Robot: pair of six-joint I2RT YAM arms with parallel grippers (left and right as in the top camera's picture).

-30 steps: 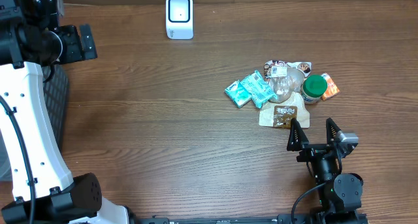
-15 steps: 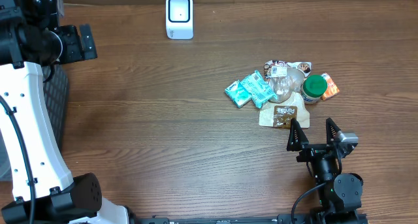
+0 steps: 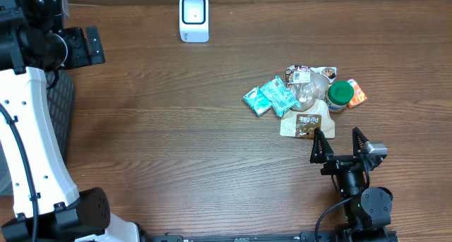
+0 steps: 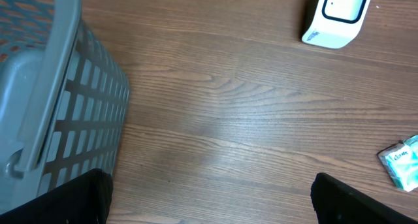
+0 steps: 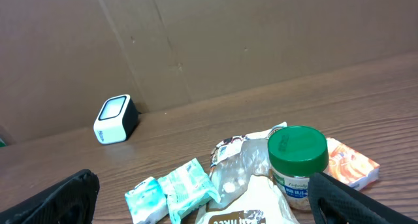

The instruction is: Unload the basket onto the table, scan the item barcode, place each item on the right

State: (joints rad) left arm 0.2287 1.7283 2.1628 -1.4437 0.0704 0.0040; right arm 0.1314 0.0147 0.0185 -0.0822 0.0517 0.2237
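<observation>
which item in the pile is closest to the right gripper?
The tan pouch, lying front-most, right beside the right gripper; everything else sits behind it.

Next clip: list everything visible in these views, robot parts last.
barcode scanner: 1, white with black trim, far edge of table
teal packets: 2, teal, left of pile
clear plastic bag: 1, transparent, middle of pile
jar: 1, green lid, right of pile
orange packet: 1, orange, beside jar
tan pouch: 1, tan and brown, pile's near side
printed packet: 1, pale, pile's far side
basket: 1, grey, table's left
table: 1, dark wood
cardboard wall: 1, brown, behind table
left hand: 1, black, open, near basket
right hand: 1, black, open, empty, by tan pouch
</observation>
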